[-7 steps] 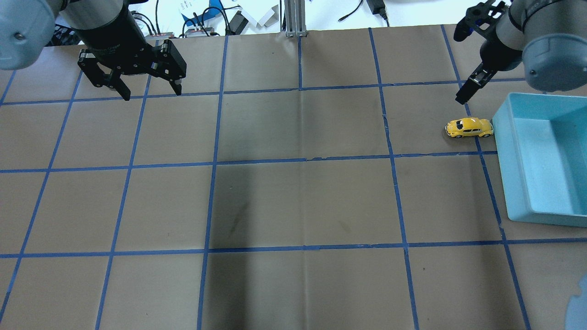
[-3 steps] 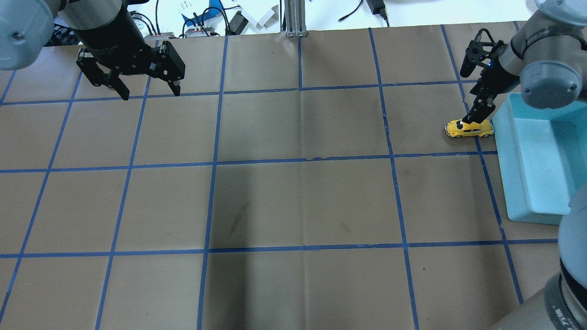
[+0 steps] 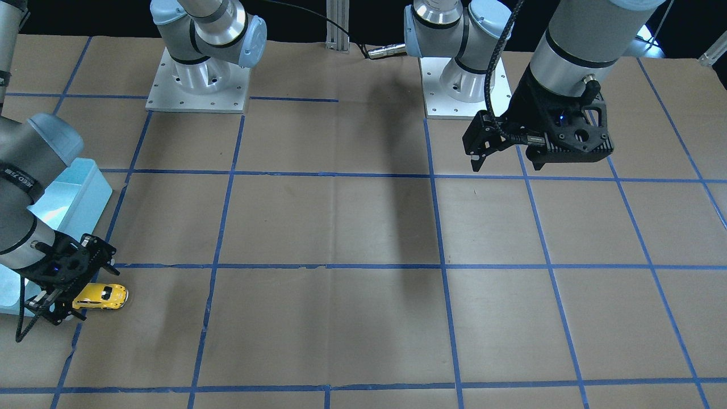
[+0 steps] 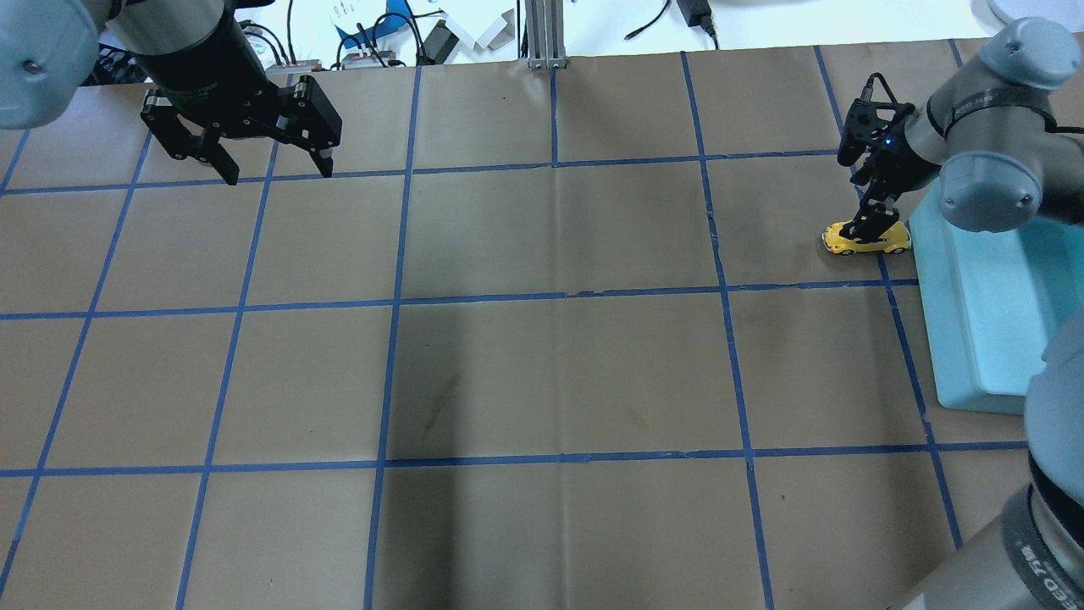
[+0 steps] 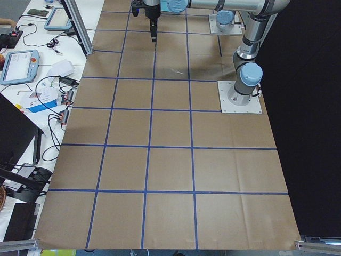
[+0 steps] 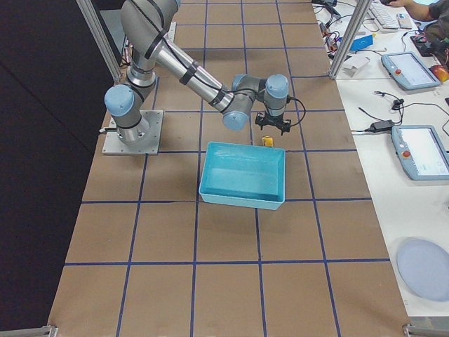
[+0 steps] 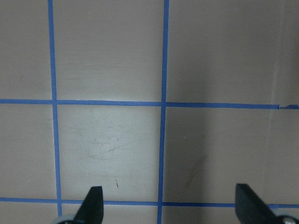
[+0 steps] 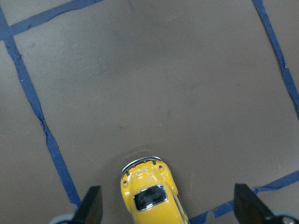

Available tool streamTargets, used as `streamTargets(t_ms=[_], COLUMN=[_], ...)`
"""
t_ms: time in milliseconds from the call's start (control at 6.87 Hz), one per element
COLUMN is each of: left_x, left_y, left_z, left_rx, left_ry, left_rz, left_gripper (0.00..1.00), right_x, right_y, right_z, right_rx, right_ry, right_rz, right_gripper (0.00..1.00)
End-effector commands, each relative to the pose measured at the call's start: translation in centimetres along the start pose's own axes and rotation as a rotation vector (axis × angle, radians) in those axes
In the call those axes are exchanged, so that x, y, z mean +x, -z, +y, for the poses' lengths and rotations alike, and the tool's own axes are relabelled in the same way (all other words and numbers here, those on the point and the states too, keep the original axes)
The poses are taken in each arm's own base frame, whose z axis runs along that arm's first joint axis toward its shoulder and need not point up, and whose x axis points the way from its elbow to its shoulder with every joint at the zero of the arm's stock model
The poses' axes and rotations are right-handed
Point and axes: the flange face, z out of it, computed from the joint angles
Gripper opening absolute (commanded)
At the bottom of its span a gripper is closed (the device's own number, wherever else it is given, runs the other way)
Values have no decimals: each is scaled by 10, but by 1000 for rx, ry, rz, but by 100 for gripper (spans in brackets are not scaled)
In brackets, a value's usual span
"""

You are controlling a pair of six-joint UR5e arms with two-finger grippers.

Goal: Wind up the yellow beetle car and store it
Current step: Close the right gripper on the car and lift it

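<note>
Blue-taped brown table (image 4: pixel 542 373): right gripper (image 4: pixel 872 224) straddles yellow beetle car (image 8: pixel 148 186).

On the table (image 4: pixel 550 381), the toy beetle car (image 4: pixel 891 244) stands just left of the bin (image 4: pixel 931 296), outside its wall, on the robot's right. The right gripper (image 4: pixel 872 227) straddles the car; the left gripper (image 4: pixel 275 174) hangs well apart, far left.

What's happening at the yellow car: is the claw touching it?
Apart. The right wrist view shows the car sitting between the right gripper's open fingers, with bare table visible on both sides of it.
</note>
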Motion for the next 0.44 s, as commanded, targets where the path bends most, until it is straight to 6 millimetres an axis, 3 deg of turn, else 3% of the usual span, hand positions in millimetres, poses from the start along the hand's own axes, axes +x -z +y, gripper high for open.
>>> streamTargets(t_ms=[0,291], left_x=[-1,-1], left_y=[0,0], left_z=[0,0], left_rx=[1,1], left_ry=[2,2], left_rz=[-1,-1], left_gripper=[100,100], right_x=[3,0], right_y=[-14,-17], right_z=[25,27], right_rx=[-2,0], right_ry=[13,61], right_rz=[-11,-20], right_gripper=[100,100])
